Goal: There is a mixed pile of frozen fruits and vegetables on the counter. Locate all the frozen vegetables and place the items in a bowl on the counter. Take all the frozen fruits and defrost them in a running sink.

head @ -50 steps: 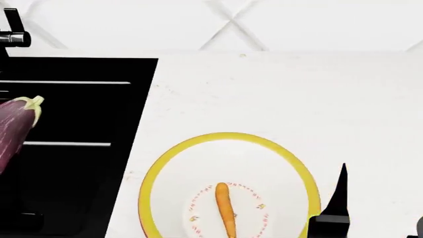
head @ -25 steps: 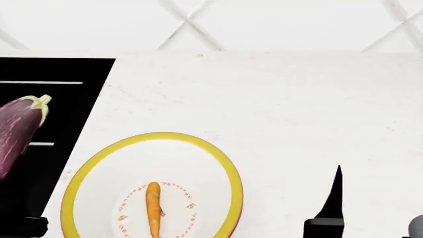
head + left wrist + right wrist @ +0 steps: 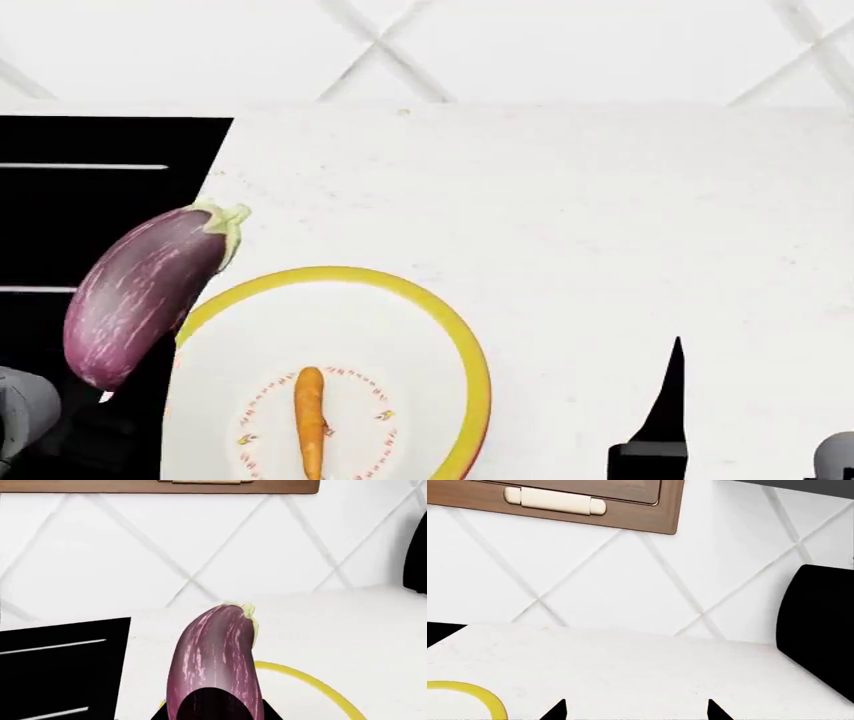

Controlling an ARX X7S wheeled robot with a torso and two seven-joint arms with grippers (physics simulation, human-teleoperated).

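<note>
My left gripper (image 3: 213, 713) is shut on the long purple eggplant (image 3: 144, 292), which hangs tilted over the seam between the black sink (image 3: 94, 140) and the white counter (image 3: 601, 220). Its green cap points away from me, and its body overlaps the left rim of the bowl (image 3: 334, 274). The slim orange carrot (image 3: 310, 420) lies inside the bowl. My right gripper (image 3: 635, 709) is open over bare counter to the right of the bowl, with nothing between its fingers. The frozen fruits and the mixed pile are out of view.
A white diamond-tiled wall (image 3: 561, 50) backs the counter. A wooden cabinet (image 3: 647, 500) with a pale handle hangs above it. A large black object (image 3: 820, 640) stands on the counter at the far right.
The head view panned right at first, sliding sink and bowl leftward. Since then the eggplant has moved right and nearer, from over the sink to the bowl's left rim. The right gripper has barely moved.
</note>
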